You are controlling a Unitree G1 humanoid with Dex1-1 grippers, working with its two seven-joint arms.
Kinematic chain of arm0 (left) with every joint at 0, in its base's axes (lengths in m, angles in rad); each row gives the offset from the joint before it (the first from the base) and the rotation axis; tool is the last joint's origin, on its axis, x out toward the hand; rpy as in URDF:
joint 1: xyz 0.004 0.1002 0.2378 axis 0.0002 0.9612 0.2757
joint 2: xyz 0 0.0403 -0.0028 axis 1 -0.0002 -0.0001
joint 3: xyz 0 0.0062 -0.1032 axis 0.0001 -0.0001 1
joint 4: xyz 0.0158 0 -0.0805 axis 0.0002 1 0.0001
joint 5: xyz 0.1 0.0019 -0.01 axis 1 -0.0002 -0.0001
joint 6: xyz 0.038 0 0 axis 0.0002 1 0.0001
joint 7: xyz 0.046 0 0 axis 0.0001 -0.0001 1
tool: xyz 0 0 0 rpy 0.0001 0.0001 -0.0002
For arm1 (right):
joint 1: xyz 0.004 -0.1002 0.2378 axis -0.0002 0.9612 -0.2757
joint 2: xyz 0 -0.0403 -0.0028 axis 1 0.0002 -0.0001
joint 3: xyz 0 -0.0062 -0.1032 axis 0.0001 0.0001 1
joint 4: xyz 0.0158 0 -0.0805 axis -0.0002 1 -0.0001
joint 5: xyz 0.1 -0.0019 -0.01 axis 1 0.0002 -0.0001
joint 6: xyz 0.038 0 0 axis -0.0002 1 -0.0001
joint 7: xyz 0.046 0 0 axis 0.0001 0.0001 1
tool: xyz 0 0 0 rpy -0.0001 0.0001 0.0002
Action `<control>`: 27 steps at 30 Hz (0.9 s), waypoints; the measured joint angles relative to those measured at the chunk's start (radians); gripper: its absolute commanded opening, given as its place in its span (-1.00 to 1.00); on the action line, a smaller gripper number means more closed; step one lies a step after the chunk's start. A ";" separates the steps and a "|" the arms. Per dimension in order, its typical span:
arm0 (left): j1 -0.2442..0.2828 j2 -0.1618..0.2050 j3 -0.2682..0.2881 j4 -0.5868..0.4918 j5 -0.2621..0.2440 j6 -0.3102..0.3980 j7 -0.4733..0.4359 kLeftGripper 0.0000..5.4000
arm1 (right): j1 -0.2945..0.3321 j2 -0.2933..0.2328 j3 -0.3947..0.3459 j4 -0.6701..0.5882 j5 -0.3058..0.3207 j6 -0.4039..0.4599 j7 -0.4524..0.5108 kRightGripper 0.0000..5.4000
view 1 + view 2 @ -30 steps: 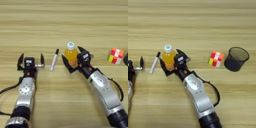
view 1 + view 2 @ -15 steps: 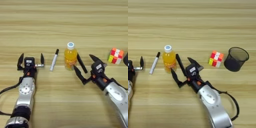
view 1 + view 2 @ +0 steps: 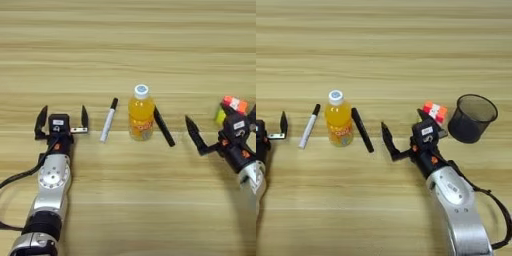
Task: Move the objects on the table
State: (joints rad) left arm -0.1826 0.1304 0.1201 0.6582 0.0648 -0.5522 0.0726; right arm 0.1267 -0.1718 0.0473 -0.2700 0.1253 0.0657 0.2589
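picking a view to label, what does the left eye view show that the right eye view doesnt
Only the left eye view shows the whole left gripper, jaws open, resting on the table. Only the right eye view shows the dark cup and the right gripper whole, jaws open in front of the puzzle cube. Both show the juice bottle upright between the white marker and the black marker.

right claw (image 3: 406,132) now off the bottle (image 3: 338,125), beside the cube (image 3: 435,111)
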 measured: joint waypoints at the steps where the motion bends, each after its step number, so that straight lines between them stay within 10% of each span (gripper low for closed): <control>1: -0.001 0.000 -0.004 -0.001 0.000 -0.003 -0.001 1.00 | -0.033 0.022 -0.001 0.047 -0.006 -0.025 -0.022 0.99; 11: -0.001 -0.003 -0.019 -0.027 -0.003 -0.030 -0.026 1.00 | -0.219 0.145 0.009 0.384 -0.065 -0.245 -0.115 0.99; 27: 0.036 -0.003 -0.041 -0.172 -0.027 -0.034 -0.080 1.00 | -0.270 0.188 -0.017 0.474 -0.092 -0.316 -0.182 0.99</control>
State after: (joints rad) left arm -0.1465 0.1278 0.0794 0.4864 0.0377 -0.5860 -0.0069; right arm -0.1433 0.0162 0.0304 0.2039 0.0337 -0.2505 0.0770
